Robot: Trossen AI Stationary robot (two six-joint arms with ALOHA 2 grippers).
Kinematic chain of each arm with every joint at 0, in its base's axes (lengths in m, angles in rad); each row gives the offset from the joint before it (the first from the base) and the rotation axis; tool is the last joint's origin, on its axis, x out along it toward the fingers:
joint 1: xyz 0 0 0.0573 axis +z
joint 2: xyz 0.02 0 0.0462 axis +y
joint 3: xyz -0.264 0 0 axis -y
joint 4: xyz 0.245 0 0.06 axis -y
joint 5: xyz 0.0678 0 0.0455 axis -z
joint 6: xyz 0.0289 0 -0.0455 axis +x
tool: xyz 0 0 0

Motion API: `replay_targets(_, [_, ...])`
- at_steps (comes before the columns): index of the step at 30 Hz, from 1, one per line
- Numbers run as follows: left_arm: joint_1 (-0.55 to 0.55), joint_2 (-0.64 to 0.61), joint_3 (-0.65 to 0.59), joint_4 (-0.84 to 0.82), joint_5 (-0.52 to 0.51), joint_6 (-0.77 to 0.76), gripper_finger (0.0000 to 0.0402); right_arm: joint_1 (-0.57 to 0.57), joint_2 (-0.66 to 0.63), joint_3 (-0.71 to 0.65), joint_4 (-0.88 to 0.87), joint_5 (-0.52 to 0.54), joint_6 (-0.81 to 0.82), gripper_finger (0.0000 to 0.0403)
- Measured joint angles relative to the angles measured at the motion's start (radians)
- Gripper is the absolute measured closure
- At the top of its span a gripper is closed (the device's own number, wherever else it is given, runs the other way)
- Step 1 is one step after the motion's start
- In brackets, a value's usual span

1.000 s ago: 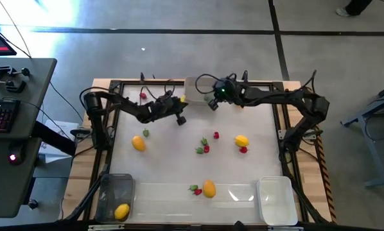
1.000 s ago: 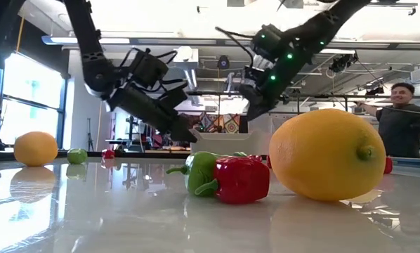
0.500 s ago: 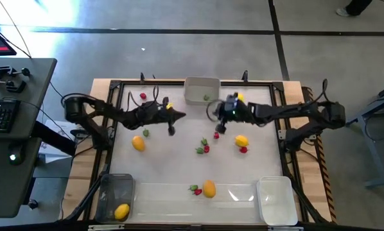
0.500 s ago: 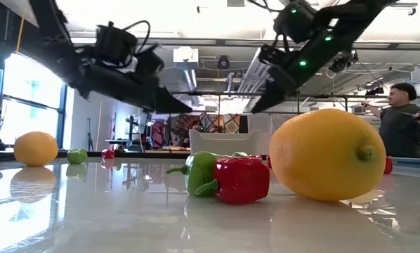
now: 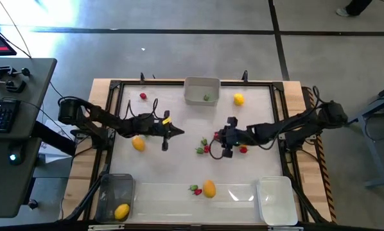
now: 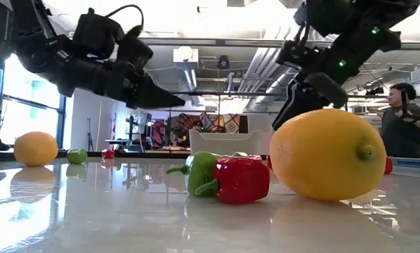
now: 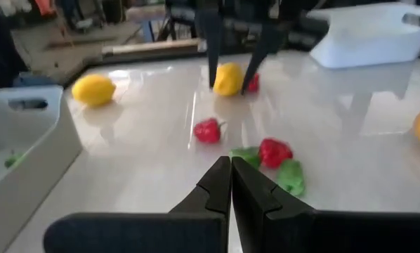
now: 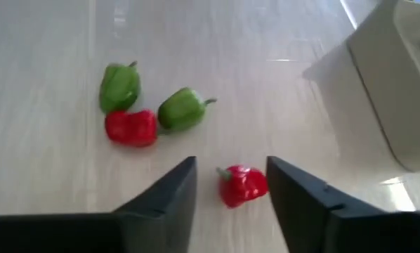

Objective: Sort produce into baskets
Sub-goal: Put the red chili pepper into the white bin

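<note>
- Both arms have swung from the grey basket toward table centre.
- Right gripper, jaws parted, empty, straddles a red pepper; descend squarely before closing.
- Left gripper is clenched, empty, at nine o'clock.

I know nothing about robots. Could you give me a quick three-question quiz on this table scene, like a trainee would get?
1. True or false: the left end effector is shut.
2. Which basket holds a lemon? A. dark-tinted basket B. white C. grey
3. What colour is the pepper seen between the right end effector's open fingers?
Key: 1 true; 2 A; 3 red.
</note>
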Motion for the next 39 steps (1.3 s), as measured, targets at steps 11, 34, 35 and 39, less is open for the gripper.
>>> replay_targets(11, [-0.004, 0.0, -0.114, 0.212, 0.0, -0.012, 0.0402, -0.003, 0.11, 0.0, 0.052, 0.01, -0.034, 0.0187])
replay_targets(34, [-0.004, 0.0, -0.116, 0.193, -0.037, -0.015, 0.0401, -0.075, 0.216, 0.037, 0.053, -0.007, -0.092, 0.0338])
replay_targets(35, [-0.004, 0.0, -0.116, 0.194, -0.037, -0.015, 0.0401, -0.071, 0.214, 0.054, 0.027, -0.005, -0.084, 0.0346])
replay_targets(39, [-0.004, 0.0, -0.116, 0.194, -0.042, -0.006, 0.0402, -0.042, 0.188, 0.144, -0.136, -0.006, -0.036, 0.0356])
